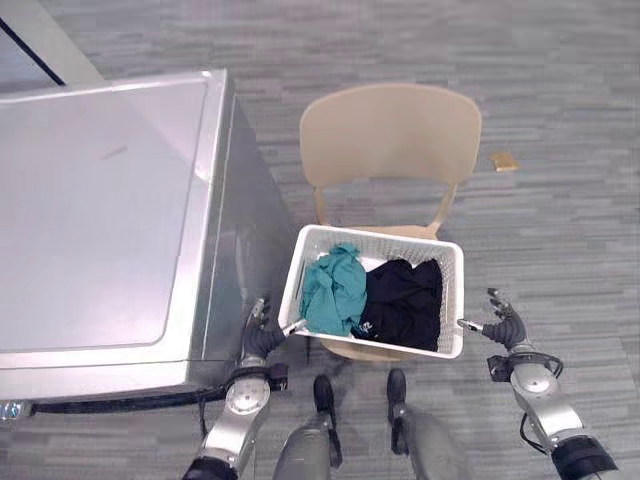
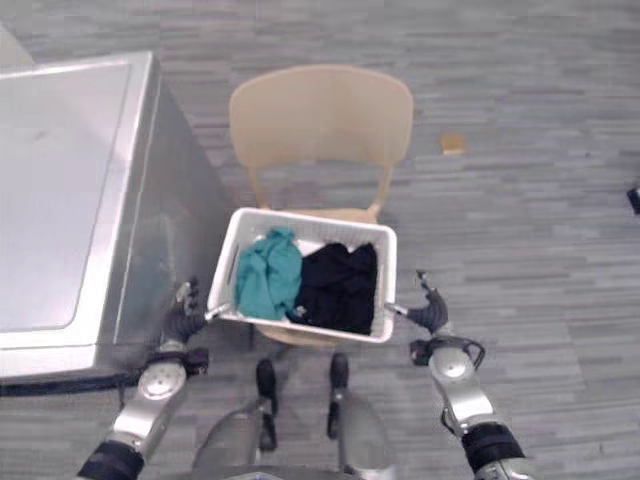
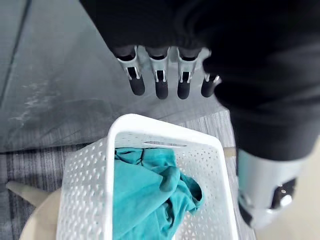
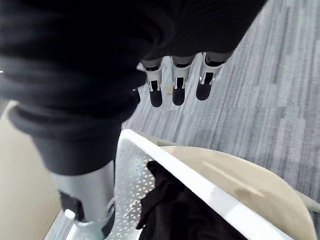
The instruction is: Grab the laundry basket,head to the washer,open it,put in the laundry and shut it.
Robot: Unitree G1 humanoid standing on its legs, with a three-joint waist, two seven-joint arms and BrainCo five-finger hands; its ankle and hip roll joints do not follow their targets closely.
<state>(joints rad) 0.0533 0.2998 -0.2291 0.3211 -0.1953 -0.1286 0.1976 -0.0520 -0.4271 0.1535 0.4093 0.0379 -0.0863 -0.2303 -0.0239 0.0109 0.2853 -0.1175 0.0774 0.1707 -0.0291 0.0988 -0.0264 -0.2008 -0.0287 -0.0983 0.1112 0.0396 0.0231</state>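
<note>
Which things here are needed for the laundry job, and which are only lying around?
For the job:
laundry basket on the chair
teal garment and black garment in it
washer
left hand, right hand, open beside the basket

Lying about:
chair
small tan object on the floor

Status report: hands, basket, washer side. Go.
Left robot hand and right robot hand open, flanking the laundry basket. Basket on the beige chair, teal and black clothes inside. Washer on the left.
</note>
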